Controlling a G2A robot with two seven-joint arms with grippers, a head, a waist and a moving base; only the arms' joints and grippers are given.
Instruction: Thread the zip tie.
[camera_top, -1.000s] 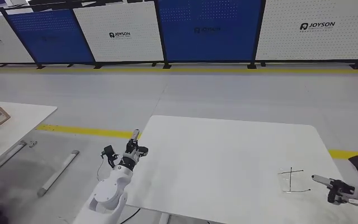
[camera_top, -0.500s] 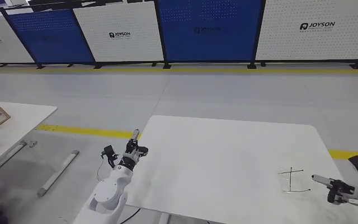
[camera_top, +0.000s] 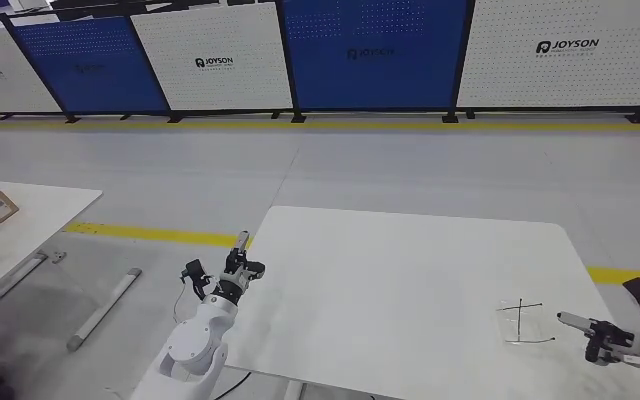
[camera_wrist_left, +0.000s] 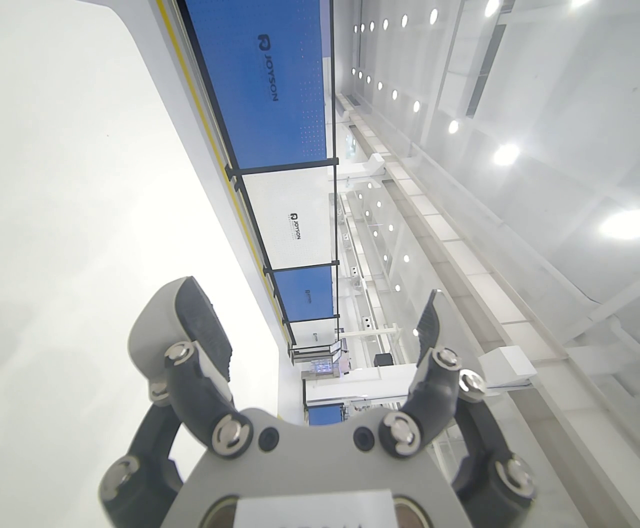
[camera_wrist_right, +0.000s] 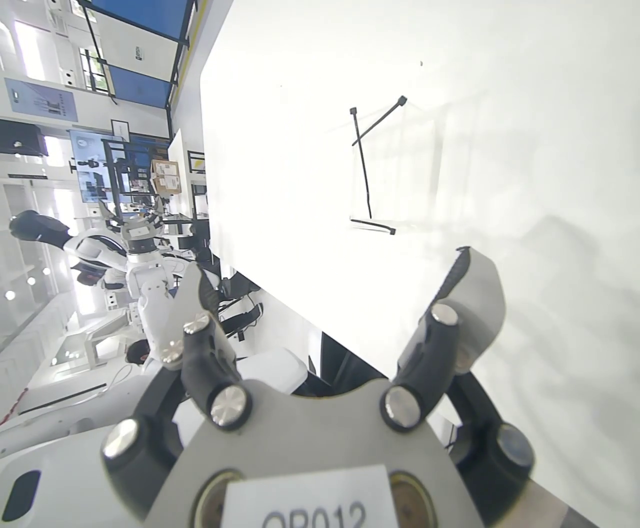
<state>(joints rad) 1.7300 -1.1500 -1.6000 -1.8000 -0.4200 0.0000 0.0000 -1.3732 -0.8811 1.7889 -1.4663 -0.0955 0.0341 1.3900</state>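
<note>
Zip ties (camera_top: 524, 320) are spotted near the desk's (camera_top: 400, 270) right near corner. Three thin black strips, it seems, are laid on what looks like a clear sheet (camera_wrist_right: 425, 165). Two are crossed, and the third is set close by the tail of the longest; whether they touch cannot be told. Nothing is gripped yet! The right claw (camera_wrist_right: 329, 264) is held spread wide and empty just off that same corner, near the zip ties but apart from them. The left claw (camera_wrist_left: 315, 300) is parked at the desk's left edge, well apart, likewise spread with nothing in it.

Now the handling, as it is judged from here. Each strip is expected to be very light, springy and slick, and it lies flat against the surface. It may be sent skidding or flicked away when pinched, and the sheet underneath could be dragged along.

Hold is best taken near the square head with one claw, pinched across the narrow width. The other claw is best placed a little back from the pointed tail, so that the tip can be fed stiffly into the head's slot. The lone strip is likely the easier pick, since the crossed pair would have to be parted first. Threading has not been started.
</note>
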